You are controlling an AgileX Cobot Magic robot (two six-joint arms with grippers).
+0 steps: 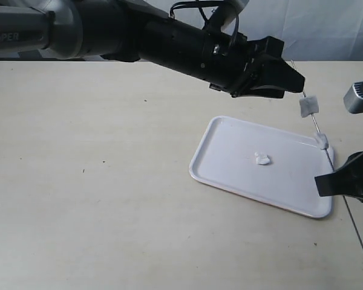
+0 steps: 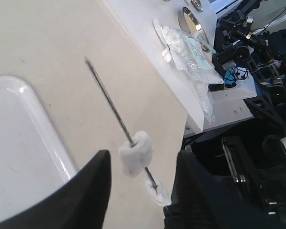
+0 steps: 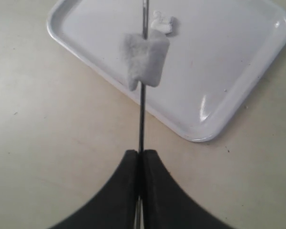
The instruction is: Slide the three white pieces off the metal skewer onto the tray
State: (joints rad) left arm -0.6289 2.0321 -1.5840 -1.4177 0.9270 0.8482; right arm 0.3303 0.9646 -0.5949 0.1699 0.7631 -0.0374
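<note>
Exterior high, oblique; wrist views close; all share tray point(image 1: 230, 158).

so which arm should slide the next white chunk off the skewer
Left: left claw, open, sits beside the thin silver metal skewer just above the upper white cubic chunk; the right claw is shut on the skewer, holding it.

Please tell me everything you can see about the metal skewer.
The metal skewer is a thin, straight, grey rod, tilted above the rim of the tray. The right gripper is shut on it. An upper white piece and a lower white piece are threaded on it; the open left gripper flanks the upper one.
</note>
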